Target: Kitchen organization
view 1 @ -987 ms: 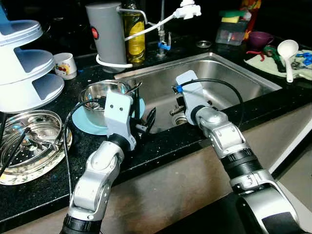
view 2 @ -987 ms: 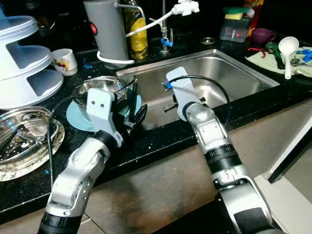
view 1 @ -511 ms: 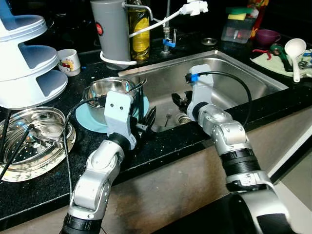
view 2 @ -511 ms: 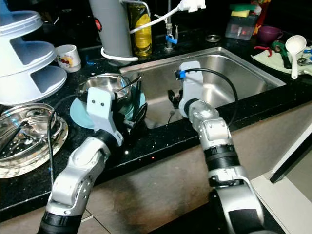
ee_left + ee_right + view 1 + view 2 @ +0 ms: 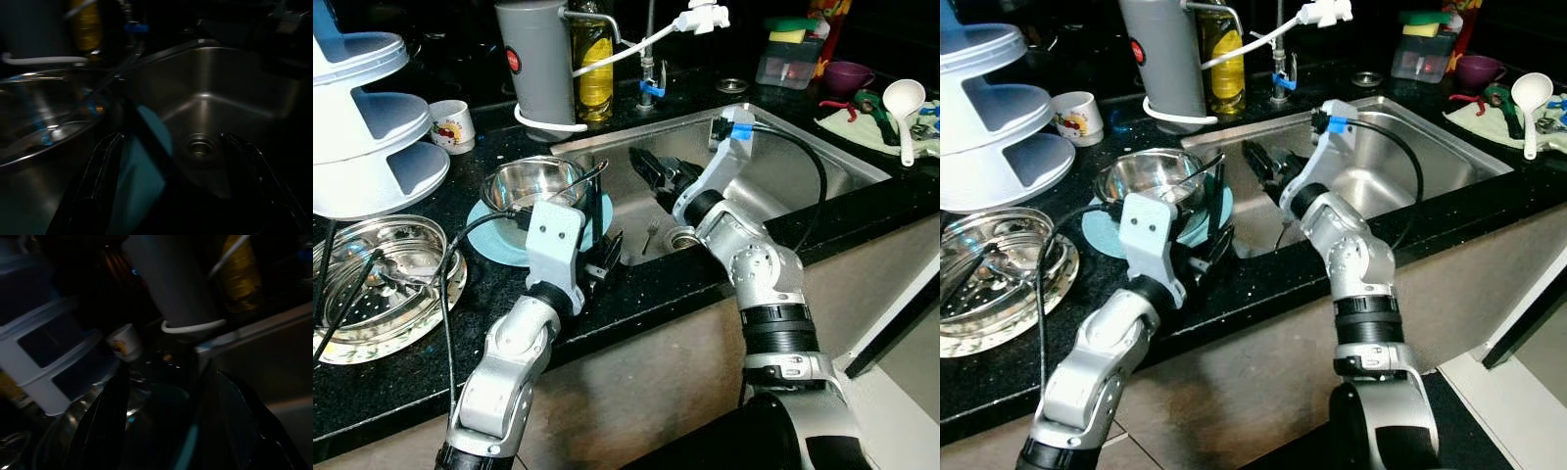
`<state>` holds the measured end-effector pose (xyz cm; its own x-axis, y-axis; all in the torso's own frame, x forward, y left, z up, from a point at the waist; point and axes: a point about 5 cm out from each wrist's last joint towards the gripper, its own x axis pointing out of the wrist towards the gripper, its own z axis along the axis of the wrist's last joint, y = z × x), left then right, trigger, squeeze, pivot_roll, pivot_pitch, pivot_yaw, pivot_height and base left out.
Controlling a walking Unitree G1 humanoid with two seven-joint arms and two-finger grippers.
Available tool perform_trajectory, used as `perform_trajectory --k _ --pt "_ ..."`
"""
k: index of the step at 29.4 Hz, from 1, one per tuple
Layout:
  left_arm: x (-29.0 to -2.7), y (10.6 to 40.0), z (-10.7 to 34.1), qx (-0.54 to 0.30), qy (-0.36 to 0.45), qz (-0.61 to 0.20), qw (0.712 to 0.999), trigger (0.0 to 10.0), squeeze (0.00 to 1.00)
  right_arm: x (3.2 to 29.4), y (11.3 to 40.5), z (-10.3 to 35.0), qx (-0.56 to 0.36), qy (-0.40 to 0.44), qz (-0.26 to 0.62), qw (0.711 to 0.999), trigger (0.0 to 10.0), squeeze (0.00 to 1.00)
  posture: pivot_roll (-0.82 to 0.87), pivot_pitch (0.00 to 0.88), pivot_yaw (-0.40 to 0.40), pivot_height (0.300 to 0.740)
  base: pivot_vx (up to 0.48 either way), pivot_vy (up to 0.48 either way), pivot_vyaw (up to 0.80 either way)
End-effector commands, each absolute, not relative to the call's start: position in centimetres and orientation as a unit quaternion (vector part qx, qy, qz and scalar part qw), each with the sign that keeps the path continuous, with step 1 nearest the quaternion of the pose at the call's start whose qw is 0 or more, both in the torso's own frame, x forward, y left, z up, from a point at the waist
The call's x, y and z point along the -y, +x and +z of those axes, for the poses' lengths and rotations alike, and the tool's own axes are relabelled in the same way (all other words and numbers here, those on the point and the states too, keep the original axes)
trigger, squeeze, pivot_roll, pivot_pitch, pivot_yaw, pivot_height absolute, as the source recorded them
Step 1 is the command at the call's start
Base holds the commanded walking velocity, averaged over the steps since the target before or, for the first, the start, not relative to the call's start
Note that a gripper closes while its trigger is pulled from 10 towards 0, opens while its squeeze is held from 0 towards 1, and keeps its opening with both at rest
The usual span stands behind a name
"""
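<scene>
Counter and sink, as they lie in front of me

The sink (image 5: 822,157) fills the frame's centre right, a fork (image 5: 648,236) in it beside the drain (image 5: 681,238). Left of it a bowl (image 5: 530,183) sits on a plate (image 5: 489,245); further left, a strainer dish (image 5: 386,284), with a tiered rack (image 5: 372,127) and cup (image 5: 453,125) behind. A ladle (image 5: 904,103) lies upper right.

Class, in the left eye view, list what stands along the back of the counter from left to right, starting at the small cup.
Small cup → grey water filter → yellow oil bottle → tap → clear container with sponge → purple cup → white ladle
</scene>
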<state>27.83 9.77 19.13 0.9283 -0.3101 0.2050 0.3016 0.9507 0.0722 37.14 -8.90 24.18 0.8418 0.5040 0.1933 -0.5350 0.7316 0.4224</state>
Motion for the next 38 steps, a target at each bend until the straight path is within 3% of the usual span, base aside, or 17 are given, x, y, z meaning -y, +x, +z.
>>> perform_trajectory --k 1,10,23,38 --pt "-10.3 27.7 19.2 0.115 0.035 -0.133 0.984 10.0 0.00 8.2 37.2 24.7 0.043 0.225 0.294 0.928 10.0 0.00 0.00 0.000 0.021 0.740 0.000 0.000 0.00" --pt "-11.5 27.7 19.4 0.122 0.046 -0.093 0.987 10.0 0.00 7.7 38.3 25.7 0.051 0.231 0.280 0.931 10.0 0.00 0.03 0.000 0.005 0.740 0.000 0.000 0.63" --pt "-8.4 26.8 19.9 0.129 0.013 -0.200 0.971 10.0 0.00 9.6 39.1 25.9 0.066 0.225 0.223 0.946 10.0 0.00 0.02 0.000 0.018 0.740 0.000 0.000 0.00" --pt "-8.7 26.9 19.8 0.122 0.021 -0.192 0.973 10.0 0.00 9.5 39.6 24.0 0.001 0.163 0.193 0.967 10.0 0.00 0.02 0.000 0.020 0.740 0.000 0.000 0.00"
